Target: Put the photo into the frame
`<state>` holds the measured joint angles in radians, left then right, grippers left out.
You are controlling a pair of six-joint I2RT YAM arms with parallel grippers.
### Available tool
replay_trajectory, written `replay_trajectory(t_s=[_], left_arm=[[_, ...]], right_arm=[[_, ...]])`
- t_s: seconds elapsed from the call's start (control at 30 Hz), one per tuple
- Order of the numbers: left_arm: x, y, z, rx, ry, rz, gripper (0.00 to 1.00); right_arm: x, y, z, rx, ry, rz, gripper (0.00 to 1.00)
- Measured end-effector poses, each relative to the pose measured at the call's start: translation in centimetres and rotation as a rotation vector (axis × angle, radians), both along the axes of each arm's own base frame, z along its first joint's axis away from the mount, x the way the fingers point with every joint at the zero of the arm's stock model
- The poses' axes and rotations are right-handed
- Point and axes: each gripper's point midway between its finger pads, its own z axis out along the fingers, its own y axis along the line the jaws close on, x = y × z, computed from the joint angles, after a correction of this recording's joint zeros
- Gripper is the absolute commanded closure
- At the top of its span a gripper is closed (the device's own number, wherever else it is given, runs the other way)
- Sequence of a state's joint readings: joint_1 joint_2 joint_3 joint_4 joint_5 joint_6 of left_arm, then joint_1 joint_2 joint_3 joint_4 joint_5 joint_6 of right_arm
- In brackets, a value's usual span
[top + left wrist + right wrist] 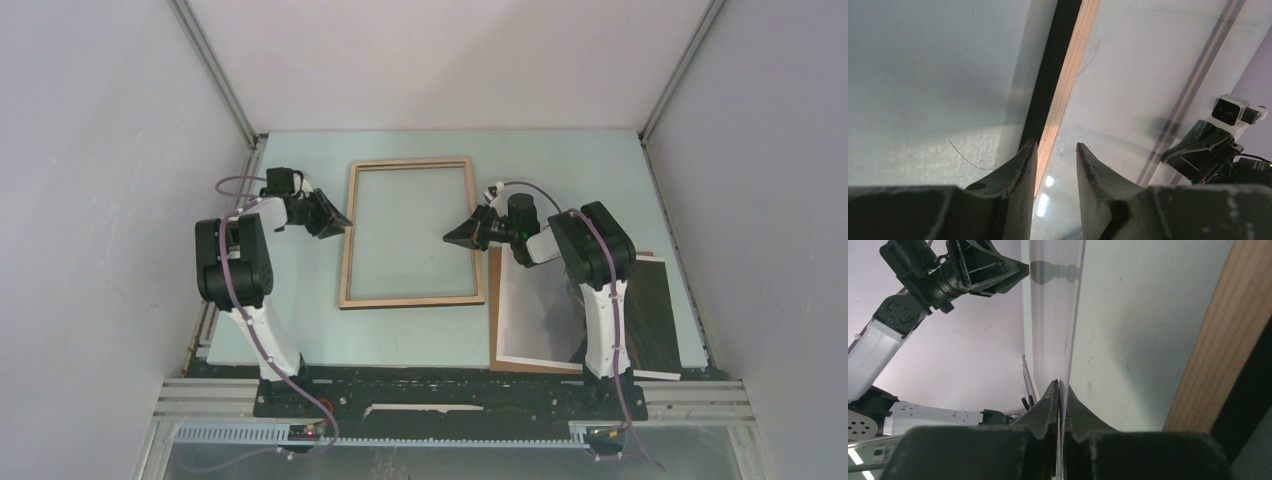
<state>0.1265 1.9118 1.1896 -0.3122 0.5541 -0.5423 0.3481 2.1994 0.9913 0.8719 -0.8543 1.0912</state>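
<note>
- The photo (pixel 655 310) is not in yet. It lies flat at the near right of the desk (pixel 330 340), on the brown board (pixel 495 310), partly under my right arm and with glare over its left half.
- The frame (pixel 412 300) lies mid-desk, wood back up, well apart from the photo's dark part. The board's left edge comes just beside its near right corner.
- My right tool (pixel 1059 390) is closed to a sliver on a thin clear edge, which I take for the pane (pixel 1053 315). The frame's right rim runs just beside it.
- My left tool (pixel 1055 150) is part open and stands astride the left rim. One finger is against the black side, and the other shows a gap from the wood, so I would not call it a clamp.
- I judge the step in hand to be readying the frame. To do it well:
  - I should keep the pinch light, since a thin pane may flex or slip.
  - I should keep the left tool where it stops the frame sliding.
  - I should not tilt the pane further than needed.
- When fetching the photo, I should take it by its white border, keep it flat and square it to the rim before lowering.
- I can read no brand, label or writing anywhere.
</note>
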Motion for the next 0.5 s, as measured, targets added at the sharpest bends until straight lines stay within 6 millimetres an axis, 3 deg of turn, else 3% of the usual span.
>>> replay_trajectory(t_s=[0.17, 0.5], left_arm=[[0.0, 0.0, 0.0, 0.0, 0.0, 0.0, 0.65], [0.0, 0.0, 0.0, 0.0, -0.001, 0.0, 0.65]], right_arm=[[0.2, 0.1, -0.2, -0.01, -0.003, 0.009, 0.91], [0.4, 0.0, -1.1, -0.064, -0.001, 0.035, 0.79]])
